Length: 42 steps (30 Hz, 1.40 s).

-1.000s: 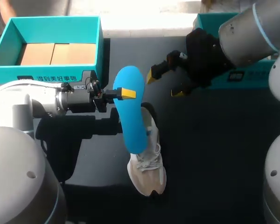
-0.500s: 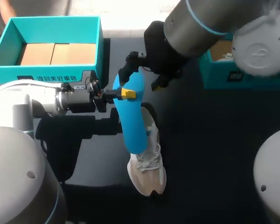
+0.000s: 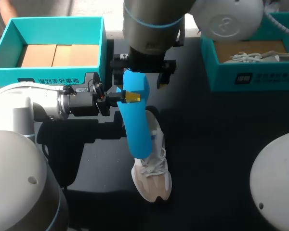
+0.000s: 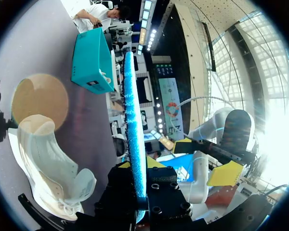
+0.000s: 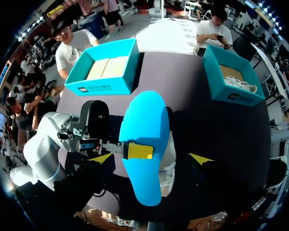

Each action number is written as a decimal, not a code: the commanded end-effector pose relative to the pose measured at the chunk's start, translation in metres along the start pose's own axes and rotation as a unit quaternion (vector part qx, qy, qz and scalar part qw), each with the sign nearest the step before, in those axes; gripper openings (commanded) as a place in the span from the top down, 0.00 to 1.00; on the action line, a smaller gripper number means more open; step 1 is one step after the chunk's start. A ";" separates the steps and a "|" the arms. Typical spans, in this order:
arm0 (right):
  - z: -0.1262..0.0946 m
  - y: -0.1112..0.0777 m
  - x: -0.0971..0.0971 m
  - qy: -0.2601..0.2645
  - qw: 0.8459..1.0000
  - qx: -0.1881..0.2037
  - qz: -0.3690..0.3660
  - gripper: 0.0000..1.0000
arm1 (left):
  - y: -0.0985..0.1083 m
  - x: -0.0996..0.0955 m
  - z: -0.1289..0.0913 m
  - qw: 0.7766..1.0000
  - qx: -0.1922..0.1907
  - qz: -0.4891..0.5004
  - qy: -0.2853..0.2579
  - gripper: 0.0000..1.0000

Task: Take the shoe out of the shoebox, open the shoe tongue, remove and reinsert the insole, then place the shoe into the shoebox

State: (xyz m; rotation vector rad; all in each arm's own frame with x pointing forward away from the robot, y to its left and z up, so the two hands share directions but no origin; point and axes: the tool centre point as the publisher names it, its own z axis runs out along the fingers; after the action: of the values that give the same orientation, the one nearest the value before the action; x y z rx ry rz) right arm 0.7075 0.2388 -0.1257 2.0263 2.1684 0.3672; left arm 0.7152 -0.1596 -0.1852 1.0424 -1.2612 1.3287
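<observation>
My left gripper (image 3: 131, 96) is shut on the edge of a blue insole (image 3: 136, 120), which stands up over the table; the left wrist view shows it edge-on (image 4: 133, 115) between the fingers. Under it a beige-white shoe (image 3: 152, 179) (image 4: 43, 159) lies on the dark table, toe toward the front edge, also seen beside the left gripper. My right gripper (image 5: 151, 159) hangs open above the insole (image 5: 143, 130), its yellow tips on either side of it and apart from it. In the head view the right arm covers the insole's far end.
A teal shoebox (image 3: 7, 36) with a cardboard floor stands at the back left. A second teal box (image 3: 216, 77) at the back right holds another pale shoe (image 3: 253, 55). The left arm's bulk fills the front left.
My right arm has swung from the right side leftward until its open gripper is over the insole's far end. The left gripper, insole and shoe have not moved.
</observation>
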 end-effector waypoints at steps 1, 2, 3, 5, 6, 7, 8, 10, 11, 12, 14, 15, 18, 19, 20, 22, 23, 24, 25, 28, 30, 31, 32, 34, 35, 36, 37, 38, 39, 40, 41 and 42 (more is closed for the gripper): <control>-0.006 0.002 0.002 -0.076 0.997 0.007 -0.003 0.00 | 0.001 0.000 -0.001 1.000 0.001 0.000 0.000 1.00; -0.006 0.002 0.002 -0.073 0.997 0.007 -0.004 0.00 | 0.001 0.000 -0.001 1.000 0.001 0.000 0.000 1.00; -0.006 0.001 0.002 -0.072 0.997 0.008 -0.004 0.00 | 0.001 0.000 -0.001 1.000 0.001 0.000 0.000 1.00; -0.005 0.001 0.003 -0.068 0.998 0.011 -0.005 0.00 | 0.001 0.000 -0.001 1.000 0.001 0.000 0.000 1.00; -0.004 0.001 0.004 -0.065 0.998 0.011 -0.005 0.00 | 0.001 0.000 -0.001 1.000 0.001 0.000 0.000 1.00; -0.004 0.000 0.004 -0.063 0.998 0.011 -0.005 0.00 | 0.001 0.000 -0.001 1.000 0.001 0.000 0.000 1.00; -0.004 0.000 0.004 -0.062 0.998 0.011 -0.005 0.00 | 0.001 0.000 -0.001 1.000 0.001 0.000 0.000 1.00; -0.003 0.000 0.005 -0.053 0.999 0.011 -0.005 0.00 | 0.001 0.000 -0.001 1.000 0.001 0.000 0.000 1.00; -0.003 -0.001 0.005 -0.049 0.999 0.010 -0.001 0.00 | 0.001 0.000 -0.001 1.000 0.001 0.000 0.000 1.00; -0.002 -0.001 0.005 -0.045 0.999 0.009 0.003 0.00 | 0.001 0.000 -0.001 1.000 0.001 0.000 0.000 1.00; -0.002 -0.001 0.005 -0.045 0.999 0.009 0.003 0.00 | 0.001 0.000 -0.001 1.000 0.001 0.000 0.000 1.00; -0.002 -0.001 0.005 -0.045 0.999 0.009 0.003 0.00 | 0.001 0.000 -0.001 1.000 0.001 0.000 0.000 1.00; -0.002 -0.001 0.005 -0.045 0.999 0.009 0.003 0.00 | 0.001 0.000 -0.001 1.000 0.001 0.000 0.000 1.00; -0.002 -0.001 0.005 -0.045 0.999 0.009 0.003 0.00 | 0.001 0.000 -0.001 1.000 0.001 0.000 0.000 1.00; -0.002 -0.001 0.005 -0.045 0.999 0.009 0.003 0.00 | 0.001 0.000 -0.001 1.000 0.001 0.000 0.000 1.00; -0.002 -0.001 0.005 -0.045 0.999 0.009 0.003 0.00 | 0.001 0.000 -0.001 1.000 0.001 0.000 0.000 1.00; -0.002 -0.001 0.005 -0.045 0.999 0.009 0.003 0.00 | 0.001 0.000 -0.001 1.000 0.001 0.000 0.000 1.00; -0.002 -0.001 0.005 -0.045 0.999 0.009 0.003 0.00 | 0.001 0.000 -0.001 1.000 0.001 0.000 0.000 1.00; 0.002 -0.002 -0.001 0.018 1.000 0.024 0.009 0.00 | 0.001 0.000 -0.001 1.000 0.001 0.000 0.000 1.00; 0.010 -0.002 -0.020 0.137 0.990 0.032 0.021 0.00 | 0.001 0.000 -0.001 1.000 0.001 0.000 0.000 1.00; 0.012 0.000 -0.028 0.189 0.981 0.030 0.010 0.00 | 0.001 0.000 -0.001 1.000 0.001 0.000 0.000 1.00; 0.012 0.002 -0.031 0.222 0.974 0.046 0.000 0.00 | 0.001 0.000 -0.001 1.000 0.001 0.000 0.000 1.00; 0.014 0.002 -0.035 0.241 0.968 0.064 -0.007 0.00 | 0.001 0.000 -0.001 1.000 0.001 0.000 0.000 1.00; 0.011 0.004 -0.039 0.272 0.960 0.059 -0.010 0.00 | 0.001 0.000 -0.001 1.000 0.001 0.000 0.000 1.00; 0.010 0.004 -0.040 0.287 0.956 0.060 -0.014 0.00 | 0.001 0.000 -0.001 1.000 0.001 0.000 0.000 1.00; 0.010 0.005 -0.043 0.300 0.952 0.060 -0.017 0.00 | 0.001 0.000 -0.001 1.000 0.001 0.000 0.000 1.00; 0.009 0.005 -0.045 0.308 0.949 0.059 -0.017 0.00 | 0.001 0.000 -0.001 1.000 0.001 0.000 0.000 1.00; 0.005 0.005 -0.045 0.321 0.945 0.058 -0.018 0.00 | 0.001 0.000 -0.001 1.000 0.001 0.000 0.000 1.00; 0.004 0.005 -0.046 0.336 0.940 0.055 -0.014 0.00 | 0.001 0.000 -0.001 1.000 0.001 0.000 0.000 1.00; 0.004 0.006 -0.050 0.343 0.938 0.049 -0.004 0.00 | 0.001 0.000 -0.001 1.000 0.001 0.000 0.000 1.00; 0.003 0.006 -0.053 0.350 0.935 0.048 -0.003 0.00 | 0.001 0.000 -0.001 1.000 0.001 0.000 0.000 1.00; 0.003 0.007 -0.057 0.367 0.929 0.048 -0.001 0.00 | 0.001 0.000 -0.001 1.000 0.001 0.000 0.000 1.00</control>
State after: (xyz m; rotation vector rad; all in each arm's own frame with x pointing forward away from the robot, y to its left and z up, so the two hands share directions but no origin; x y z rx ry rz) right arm 0.7172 0.2237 -0.1238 2.0939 2.3460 0.4739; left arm 0.7152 -0.1595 -0.1851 1.0426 -1.2612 1.3287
